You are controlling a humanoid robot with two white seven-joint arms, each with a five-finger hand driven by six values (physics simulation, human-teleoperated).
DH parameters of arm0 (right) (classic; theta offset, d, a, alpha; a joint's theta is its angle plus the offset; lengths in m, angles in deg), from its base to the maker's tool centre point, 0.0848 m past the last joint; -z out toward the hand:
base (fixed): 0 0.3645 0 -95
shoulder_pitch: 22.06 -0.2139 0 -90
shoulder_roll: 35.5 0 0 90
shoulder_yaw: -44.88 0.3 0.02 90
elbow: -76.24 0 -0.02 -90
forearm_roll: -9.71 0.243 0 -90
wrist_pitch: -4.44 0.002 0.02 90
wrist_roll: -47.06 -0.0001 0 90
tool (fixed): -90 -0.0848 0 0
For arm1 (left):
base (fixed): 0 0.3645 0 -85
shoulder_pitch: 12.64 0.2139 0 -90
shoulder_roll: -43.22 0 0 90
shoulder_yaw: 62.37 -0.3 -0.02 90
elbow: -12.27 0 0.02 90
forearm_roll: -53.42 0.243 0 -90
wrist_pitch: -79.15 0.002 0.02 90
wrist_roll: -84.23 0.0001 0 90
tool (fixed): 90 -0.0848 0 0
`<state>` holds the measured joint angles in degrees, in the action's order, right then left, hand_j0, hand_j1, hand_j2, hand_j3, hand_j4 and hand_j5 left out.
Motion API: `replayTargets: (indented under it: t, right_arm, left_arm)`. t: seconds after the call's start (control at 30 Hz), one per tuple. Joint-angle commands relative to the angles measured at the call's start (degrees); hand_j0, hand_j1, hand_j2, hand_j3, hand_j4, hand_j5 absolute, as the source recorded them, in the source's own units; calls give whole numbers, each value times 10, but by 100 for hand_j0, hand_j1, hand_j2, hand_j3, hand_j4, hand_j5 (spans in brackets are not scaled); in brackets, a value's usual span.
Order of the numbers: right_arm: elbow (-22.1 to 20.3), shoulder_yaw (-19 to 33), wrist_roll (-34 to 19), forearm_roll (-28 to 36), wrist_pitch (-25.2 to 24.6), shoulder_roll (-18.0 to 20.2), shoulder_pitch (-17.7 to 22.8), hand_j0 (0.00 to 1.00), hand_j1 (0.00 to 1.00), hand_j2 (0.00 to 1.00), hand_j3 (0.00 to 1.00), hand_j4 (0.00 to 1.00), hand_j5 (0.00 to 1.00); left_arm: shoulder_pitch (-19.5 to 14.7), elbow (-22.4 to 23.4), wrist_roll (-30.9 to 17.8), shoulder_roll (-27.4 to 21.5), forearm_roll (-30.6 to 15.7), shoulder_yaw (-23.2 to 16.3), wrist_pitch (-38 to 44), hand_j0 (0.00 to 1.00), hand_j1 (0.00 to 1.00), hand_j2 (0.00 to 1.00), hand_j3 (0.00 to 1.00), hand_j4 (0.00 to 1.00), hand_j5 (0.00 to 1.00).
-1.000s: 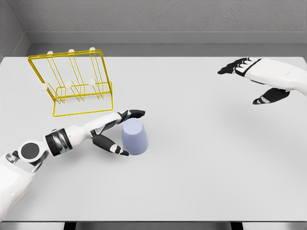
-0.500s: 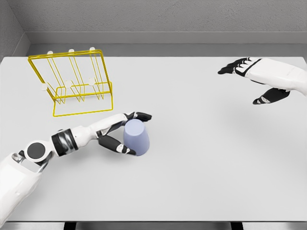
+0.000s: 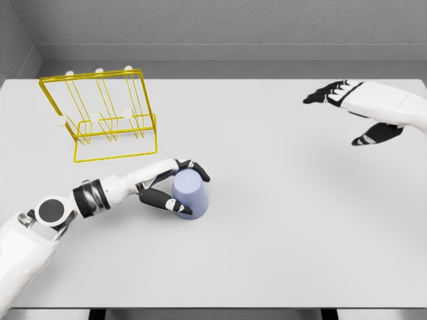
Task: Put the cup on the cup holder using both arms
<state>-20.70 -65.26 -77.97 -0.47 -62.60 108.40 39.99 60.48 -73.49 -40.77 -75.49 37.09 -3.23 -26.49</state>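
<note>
Now left hand (image 3: 168, 190) wrapped around the lilac cup (image 3: 189, 194), fingers curled over its top and thumb low on its side; cup stands inverted on the table (image 3: 280, 220), below and right of the yellow rack (image 3: 100, 113). Right hand (image 3: 353, 110) hovers far right, fingers spread, holding nothing

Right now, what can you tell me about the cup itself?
The cup is a plain, matte lavender-blue tumbler with no handle, looking like plastic. It stands on the white table with its narrower end up, seemingly upside down, just in front of the yellow wire cup holder and apart from it. The left hand wraps it, fingers curled over the top and thumb low on its front.
</note>
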Motion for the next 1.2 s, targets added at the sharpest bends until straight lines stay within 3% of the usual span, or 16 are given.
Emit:
replayTargets:
  t: [0.0,0.2,0.57,1.17]
  right_arm:
    - [0,0,0,2,-1,1,0,100,100,100,100,100,100]
    - [1,0,0,2,-1,1,0,100,100,100,100,100,100]
    - [1,0,0,2,-1,1,0,100,100,100,100,100,100]
    - [0,0,0,2,-1,1,1,100,100,100,100,100,100]
  left_arm:
    - [0,-1,0,-1,-4,-1,-4,47,47,47,47,47,47]
    - [-18,-6,0,-7,-16,0,-14,49,49,49,49,49,49]
    - [-29,-75,0,-93,-82,0,-12,50,50,50,50,50,50]
    - [-163,-56,0,-129,-119,4,11,50,50,50,50,50,50]
